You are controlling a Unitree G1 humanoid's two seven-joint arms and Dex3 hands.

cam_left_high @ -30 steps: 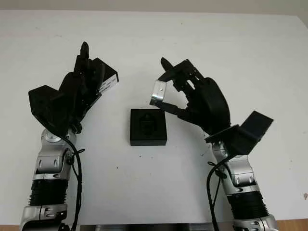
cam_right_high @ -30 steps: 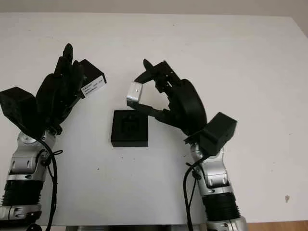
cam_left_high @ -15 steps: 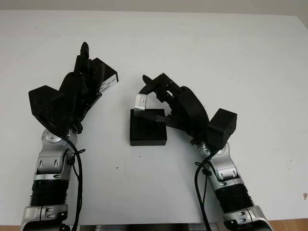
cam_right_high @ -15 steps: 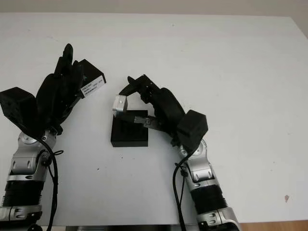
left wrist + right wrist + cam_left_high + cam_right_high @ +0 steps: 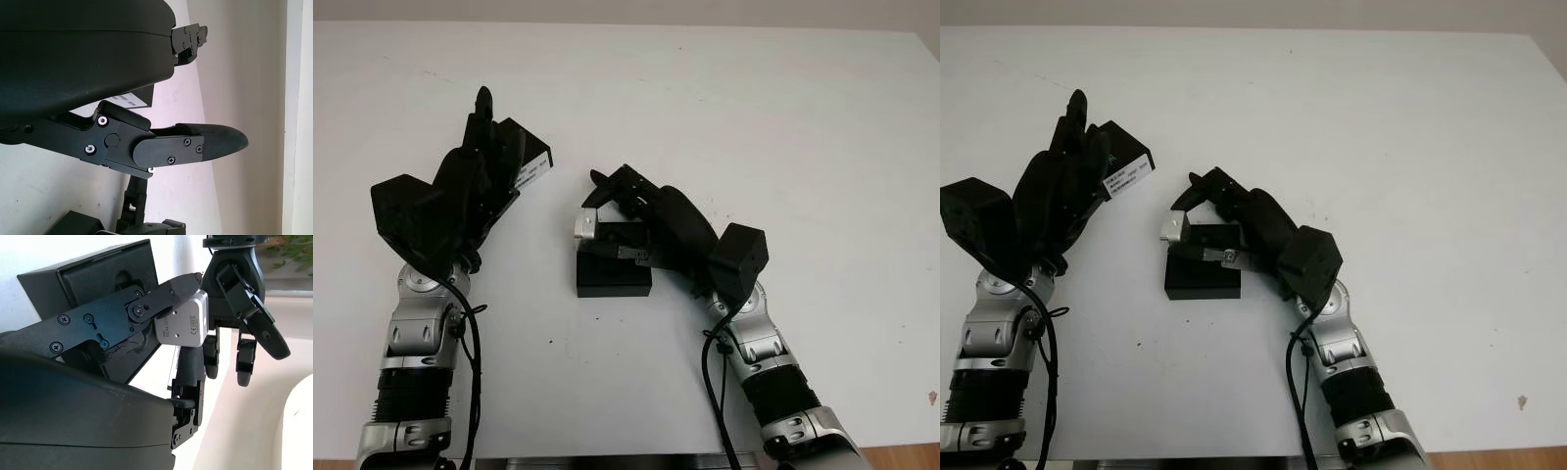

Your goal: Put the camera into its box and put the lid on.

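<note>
My right hand is shut on a small silver camera, holding it just above the far left corner of the open black box in the middle of the table. In the right wrist view the camera is pinched between the fingers, with the box and its moulded recess behind it. My left hand is raised at the left, open and empty, beside the black lid, which carries a white label.
The white table stretches bare to the right and far side. A light wall stands beyond the table's far edge.
My right hand has carried the camera left and down, from above the box's far right side to over its far left corner. The left hand has kept still, open and empty.
</note>
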